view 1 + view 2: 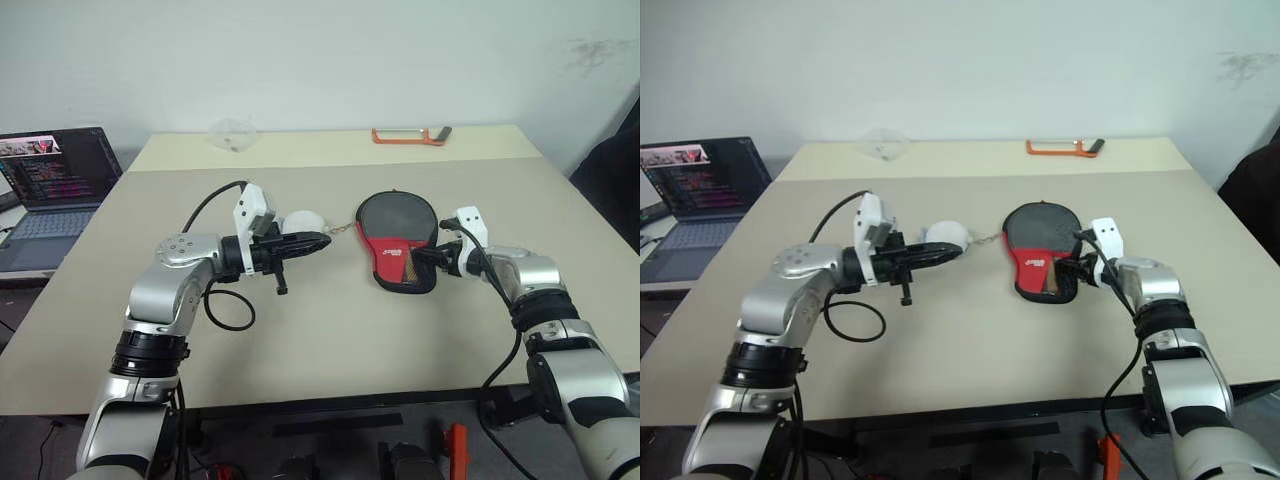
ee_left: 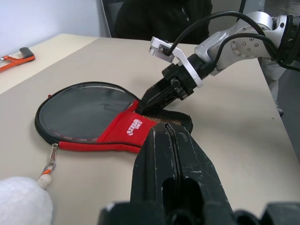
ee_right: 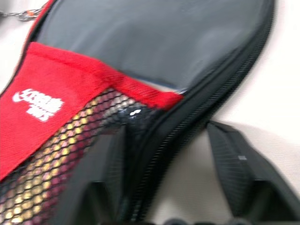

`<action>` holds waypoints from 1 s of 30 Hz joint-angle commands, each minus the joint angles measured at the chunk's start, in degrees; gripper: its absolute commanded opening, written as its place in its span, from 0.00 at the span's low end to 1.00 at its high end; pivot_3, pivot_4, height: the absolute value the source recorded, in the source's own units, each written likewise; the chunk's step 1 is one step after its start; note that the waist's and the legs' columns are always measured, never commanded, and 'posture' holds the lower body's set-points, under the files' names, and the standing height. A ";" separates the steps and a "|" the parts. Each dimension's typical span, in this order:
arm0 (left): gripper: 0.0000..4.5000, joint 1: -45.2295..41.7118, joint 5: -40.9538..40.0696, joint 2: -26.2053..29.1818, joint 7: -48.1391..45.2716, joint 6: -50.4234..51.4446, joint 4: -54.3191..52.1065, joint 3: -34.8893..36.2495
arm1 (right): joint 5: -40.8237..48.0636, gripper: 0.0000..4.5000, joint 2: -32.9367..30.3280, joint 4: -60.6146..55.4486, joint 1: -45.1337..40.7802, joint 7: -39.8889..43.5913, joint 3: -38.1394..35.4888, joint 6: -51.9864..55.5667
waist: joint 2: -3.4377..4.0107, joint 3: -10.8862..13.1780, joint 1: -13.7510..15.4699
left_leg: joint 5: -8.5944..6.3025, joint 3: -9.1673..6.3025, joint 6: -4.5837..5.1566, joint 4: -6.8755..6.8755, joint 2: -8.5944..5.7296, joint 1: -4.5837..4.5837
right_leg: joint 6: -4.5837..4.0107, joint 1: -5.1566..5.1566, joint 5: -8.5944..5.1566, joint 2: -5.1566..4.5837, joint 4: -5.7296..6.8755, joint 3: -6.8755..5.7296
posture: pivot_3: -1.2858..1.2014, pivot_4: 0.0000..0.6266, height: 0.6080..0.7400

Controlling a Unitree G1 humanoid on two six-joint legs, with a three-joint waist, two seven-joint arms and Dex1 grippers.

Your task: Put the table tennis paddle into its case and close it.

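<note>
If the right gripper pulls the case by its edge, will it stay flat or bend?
The case looks like soft fabric with a mesh pocket, so its edge would probably bend near the right gripper. It lies flat with something tan showing through the mesh, so it may slide as one piece. It seems unlikely to roll.

A beige counter (image 1: 330,330) carried the case (image 1: 398,242), which lay flat near its middle with a small chain trailing toward a white fluffy ball (image 1: 303,222). An orange tool (image 1: 410,136) rested near the far edge, and a clear crumpled object (image 1: 232,133) lay apart from it.
</note>
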 commanded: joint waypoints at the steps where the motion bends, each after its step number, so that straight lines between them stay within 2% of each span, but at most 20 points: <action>1: 0.00 0.70 -1.37 1.82 -1.34 0.37 -2.49 0.56 | 1.03 0.31 2.33 -0.63 1.54 2.74 0.59 4.24 | 0.00 -0.01 -0.06 | 0.00 0.00 0.00 0.00 0.00 0.03 | 0.00 0.03 0.00 0.00 0.00 0.00 | 0.52 0.24 1.00; 5: 0.00 4.33 -2.96 5.62 -6.30 1.82 -4.00 0.01 | 4.26 0.04 4.35 -6.03 2.18 3.93 -1.39 9.53 | 0.01 -0.01 -0.41 | 0.00 -0.02 0.00 -0.02 0.05 0.08 | 0.00 0.05 0.00 0.05 0.01 0.01 | 0.52 0.24 1.00; 6: 0.00 5.65 -3.20 6.92 -8.03 1.95 -4.45 -0.29 | 5.24 0.00 4.97 -7.96 2.46 3.91 -1.90 11.26 | 0.01 -0.01 -0.78 | -0.01 0.00 0.00 -0.04 0.06 0.06 | 0.00 0.01 0.00 0.05 0.01 0.04 | 0.52 0.24 1.00; 11: 0.00 10.54 -4.84 11.45 -13.16 2.39 -6.46 -0.11 | 10.76 0.00 8.87 -23.42 7.30 2.20 -2.90 22.37 | 0.02 -0.02 -1.23 | -0.01 -0.03 -0.02 -0.12 0.07 -0.14 | -0.01 -0.23 0.00 0.04 0.00 0.04 | 0.52 0.24 1.00; 21: 0.00 15.74 -10.87 14.38 -16.20 6.07 -14.49 0.56 | 19.04 0.00 12.39 -57.28 24.11 -5.39 -3.41 43.41 | 0.03 -0.01 -0.83 | -0.04 -0.05 -0.02 -0.13 0.03 -0.37 | -0.01 -0.46 -0.01 -0.02 0.00 0.07 | 0.52 0.24 1.00; 25: 0.00 16.27 -11.94 14.46 -16.02 6.41 -15.32 0.49 | 20.72 0.00 13.99 -64.03 27.94 -8.78 -6.01 48.90 | 0.03 -0.01 -0.23 | -0.13 -0.05 0.15 -0.13 0.03 -0.34 | -0.01 -0.46 -0.01 -0.01 0.04 0.07 | 0.52 0.24 1.00; 30: 0.00 17.43 -12.85 15.06 -17.16 6.41 -16.58 -0.08 | 22.28 0.00 16.46 -75.90 36.07 -12.46 -12.82 57.71 | 0.04 -0.02 0.92 | -0.14 -0.11 0.15 -0.15 0.03 -0.34 | -0.02 -0.44 -0.01 0.00 -0.02 0.01 | 0.52 0.24 1.00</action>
